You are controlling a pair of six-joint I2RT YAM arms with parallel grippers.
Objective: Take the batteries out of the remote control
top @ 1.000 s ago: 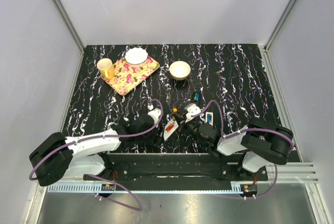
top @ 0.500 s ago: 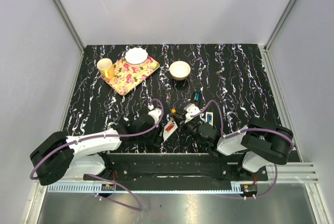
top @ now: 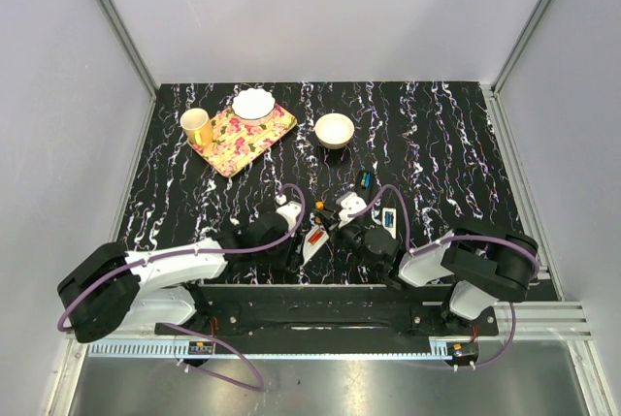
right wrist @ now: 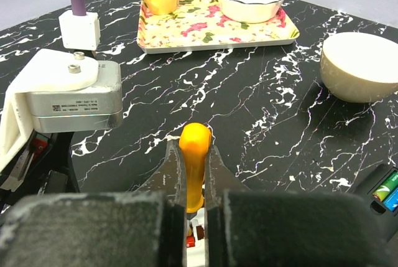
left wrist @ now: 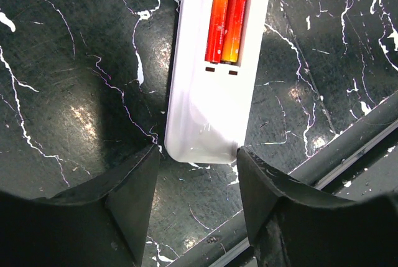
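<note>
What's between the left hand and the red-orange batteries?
Just the bare end of the white plastic remote control holding the red-orange cylindrical batteries, in the left wrist view.

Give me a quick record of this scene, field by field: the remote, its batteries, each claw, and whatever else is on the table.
remote: white plastic remote control, back cover off, lying on the black marbled table
batteries: two red-orange cylindrical cells side by side in the open compartment
left claw: fingers flank the remote's end; grip unclear
right claw: shut on an orange rounded stick, tip at the end of the cells
elsewhere: floral tray carrying a yellow mug and white bowl; cream bowl apart
</note>
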